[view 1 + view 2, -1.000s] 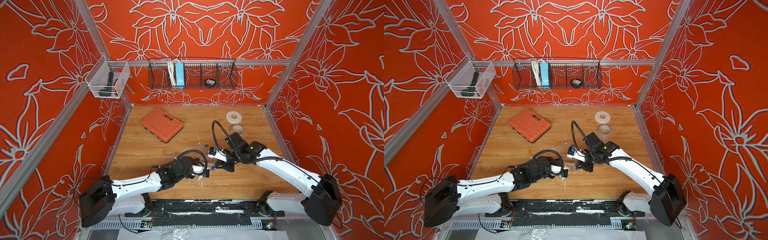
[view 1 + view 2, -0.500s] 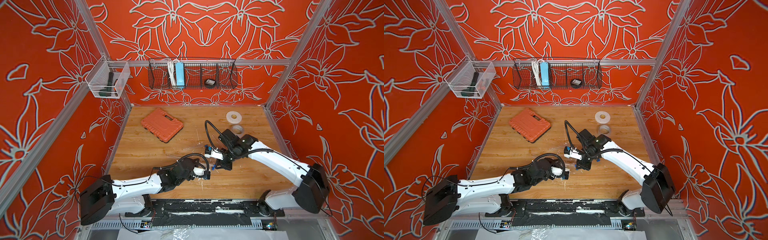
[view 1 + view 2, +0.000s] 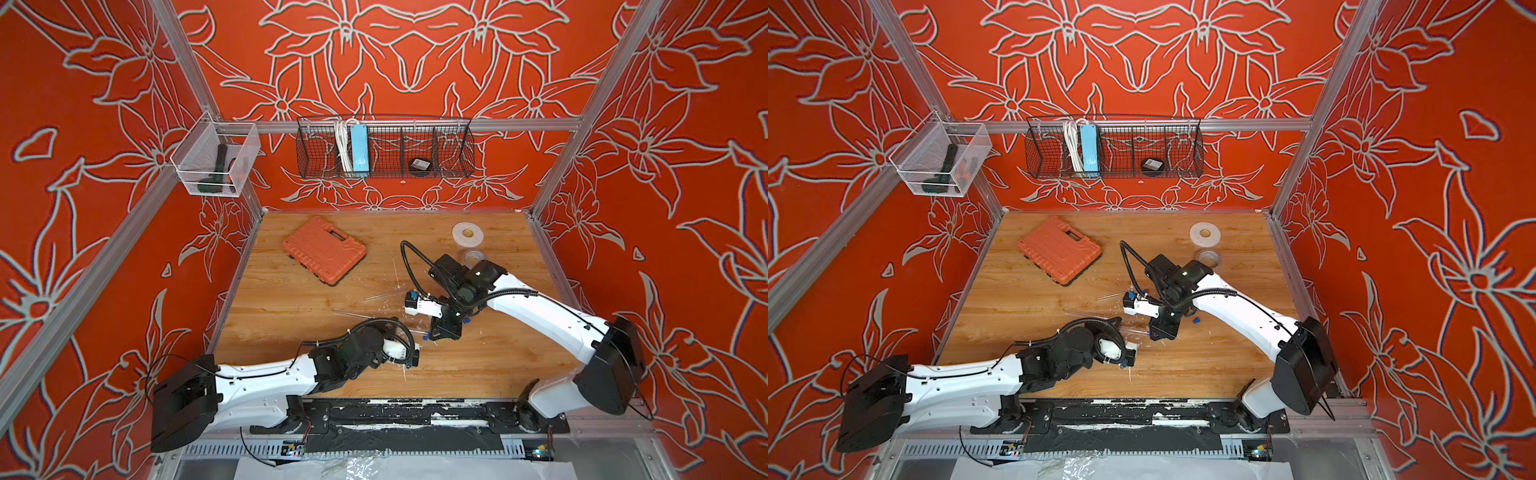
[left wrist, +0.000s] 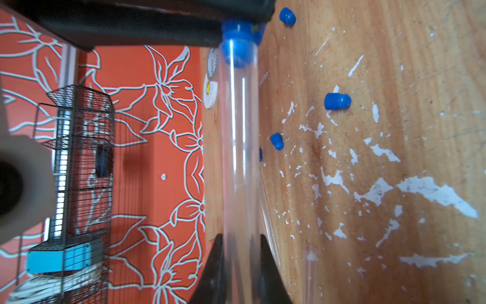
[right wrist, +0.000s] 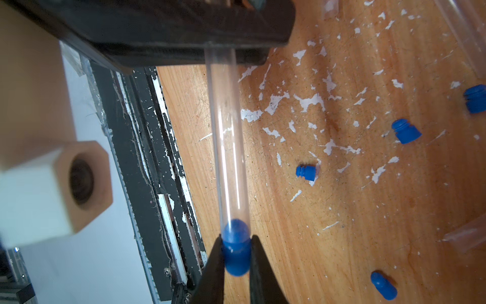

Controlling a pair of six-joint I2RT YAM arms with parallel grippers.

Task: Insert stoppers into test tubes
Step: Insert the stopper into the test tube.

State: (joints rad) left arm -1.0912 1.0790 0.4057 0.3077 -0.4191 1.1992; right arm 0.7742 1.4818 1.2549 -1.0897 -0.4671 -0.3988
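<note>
Gripping | left gripper (image 4: 240,238) jaws nearly closed on the clear test tube (image 4: 238,158) | right gripper (image 5: 236,238) jaws pinched tight on a blue stopper (image 5: 236,259) seated in the tube's mouth | tube spans between both grippers above the table (image 5: 342,223) | loose stoppers (image 5: 306,172) lie on the wood nearby

Right of the case (image 3: 1059,249) and nearer the front, the left gripper (image 3: 1120,326) and right gripper (image 3: 1152,333) face each other, a tube (image 3: 1136,331) bridging them. A loose stopper (image 3: 1195,320) lies farther right of the case. Two tape rolls (image 3: 1204,236) sit farther right still, level with it.
</note>
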